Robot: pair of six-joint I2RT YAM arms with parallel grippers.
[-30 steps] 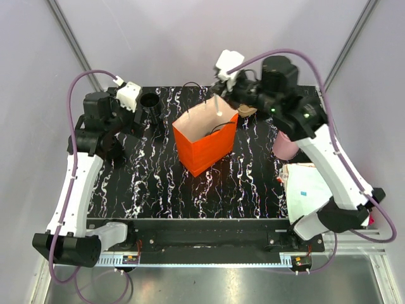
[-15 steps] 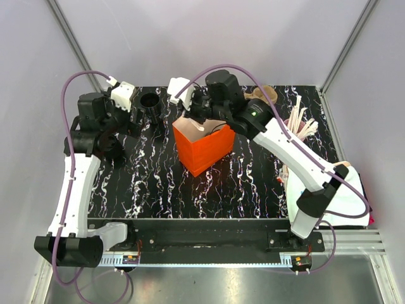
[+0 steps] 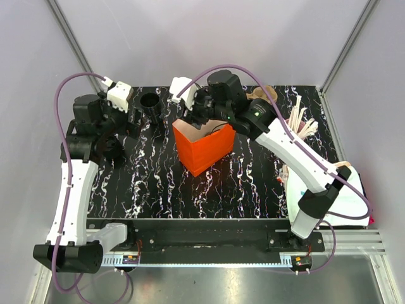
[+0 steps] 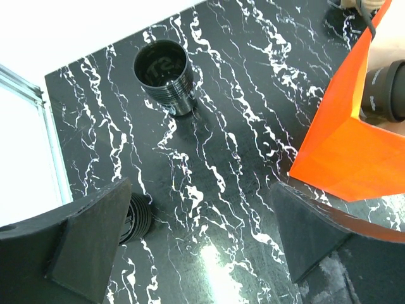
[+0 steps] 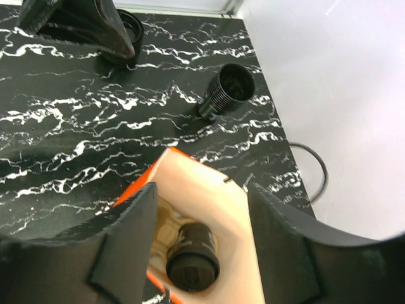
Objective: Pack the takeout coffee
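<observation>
The takeout coffee (image 5: 193, 266), a small black cup with a round black lid, stands at the bottom of the orange paper bag (image 3: 205, 149) on a brown pulp insert. My right gripper (image 5: 202, 234) hovers over the bag's mouth (image 5: 209, 190), open, with both fingers well clear of the cup. In the top view the right gripper (image 3: 197, 119) covers the bag's back corner. My left gripper (image 4: 199, 209) is open and holds nothing. It hangs above bare table to the left of the bag (image 4: 354, 145); in the top view the left gripper (image 3: 130, 119) is at the back left.
An open black cup (image 3: 150, 101) without a lid stands at the back, left of the bag. A black ribbed round thing (image 4: 136, 215) lies by my left finger. A cup of white sticks (image 3: 299, 123), a brown tray (image 3: 262, 94) and white paper (image 3: 329, 190) are on the right.
My right arm shifted a little left and down over the bag's mouth, and its jaws have opened. The left arm shifted slightly left.
</observation>
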